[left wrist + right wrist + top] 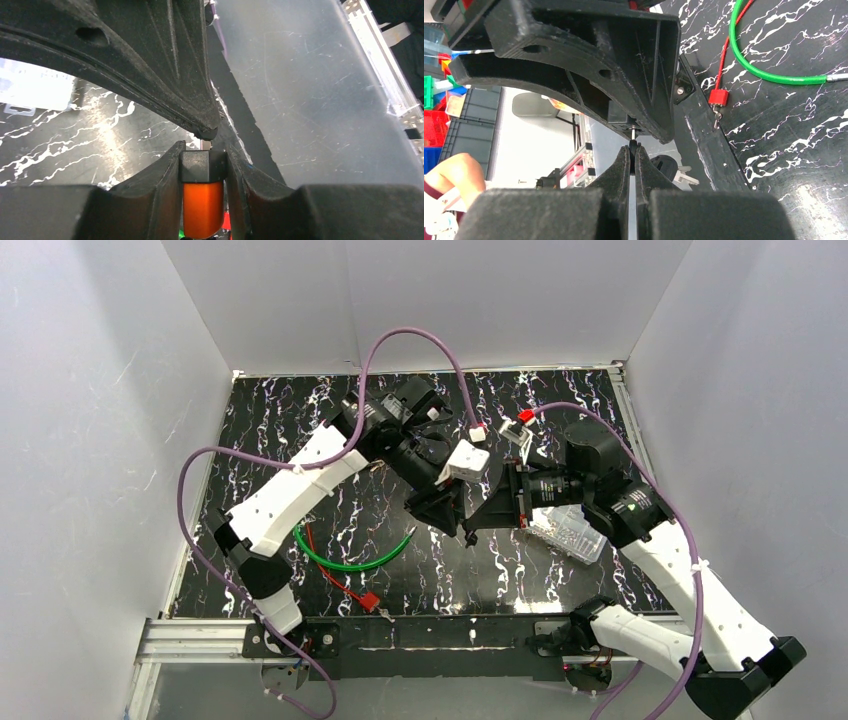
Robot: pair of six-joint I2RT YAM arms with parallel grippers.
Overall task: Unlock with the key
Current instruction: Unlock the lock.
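My left gripper [203, 148] is shut on the lock [202, 205], an orange body with a black cap squeezed between both fingers. My right gripper [632, 146] is shut on the black head of the key [632, 150]. The key's thin metal blade [632, 134] points straight at the lock's black end [623, 116] and touches it. How deep it sits is hidden. In the top view the left gripper [445, 512] and right gripper [492, 510] meet tip to tip above the middle of the table.
A green cable loop [358, 560] lies on the black marbled table [260, 420], with a small red padlock [368, 602] on a red cord near the front edge. A clear plastic box [572, 530] sits under the right arm. White walls enclose the table.
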